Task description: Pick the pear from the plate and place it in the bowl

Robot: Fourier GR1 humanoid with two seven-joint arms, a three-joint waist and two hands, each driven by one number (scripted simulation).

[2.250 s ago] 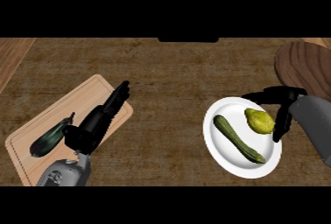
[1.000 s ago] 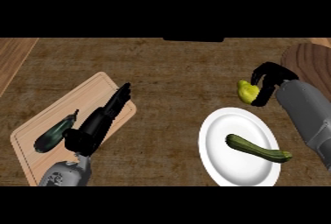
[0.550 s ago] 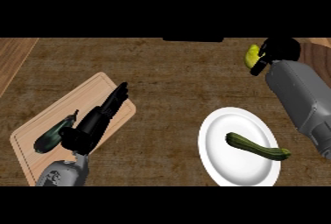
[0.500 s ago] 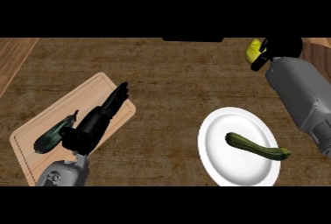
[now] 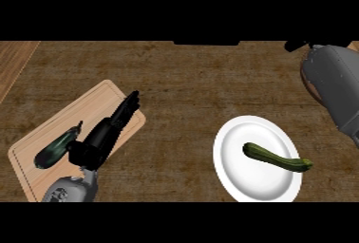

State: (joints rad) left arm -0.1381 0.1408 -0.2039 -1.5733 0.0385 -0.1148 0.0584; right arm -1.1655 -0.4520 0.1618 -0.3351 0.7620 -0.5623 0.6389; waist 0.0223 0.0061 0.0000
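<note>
Zucchini [image 5: 276, 158] lying across white dish; dark eggplant [image 5: 56, 150] on wooden cutting board [image 5: 42, 142], left.

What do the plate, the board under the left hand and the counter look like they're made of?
Plate: smooth glossy white, probably ceramic, though plastic would look much the same. Board: pale wood, matte, with a faint grain and a routed line just inside its edge. Counter: dark brown with streaky grain, likely rough or stained wood; it could equally be a laminate.
</note>
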